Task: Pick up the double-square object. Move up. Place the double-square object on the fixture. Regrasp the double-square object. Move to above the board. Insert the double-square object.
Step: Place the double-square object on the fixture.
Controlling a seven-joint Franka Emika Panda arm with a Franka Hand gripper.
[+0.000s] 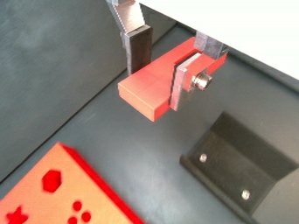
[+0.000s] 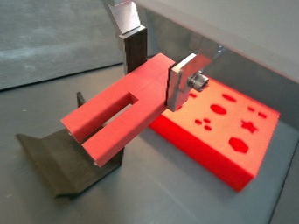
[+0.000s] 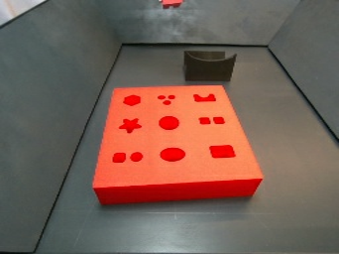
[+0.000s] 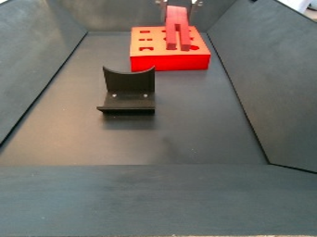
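We are seeing the hand (image 2: 158,66) high in the air, fingers (image 1: 139,45) pinching the double-square object (image 2: 117,109) across its sides, silver plates pressed flat on the red block. In both wrist views the block is filling the gap between the pads, so the hand is closed on it, not spread. We are judging the pickup and the move up as done: the piece is off the floor and clear of everything.

Near to far in a side view, the fixture (image 4: 125,91) is standing empty on the dark floor, out in the middle. Beyond it the board (image 4: 148,48) is lying by the far wall, and the lifted piece (image 4: 177,25) is hanging above that far end, only the lower part of the hand showing at the picture's upper edge.

In a wrist view the fixture (image 1: 239,158) is sitting below the block, nothing on it, not touching. We are reckoning placing on the fixture, regrasping, moving above the board (image 3: 172,134) and inserting are all left. None of the cutouts is filled yet.
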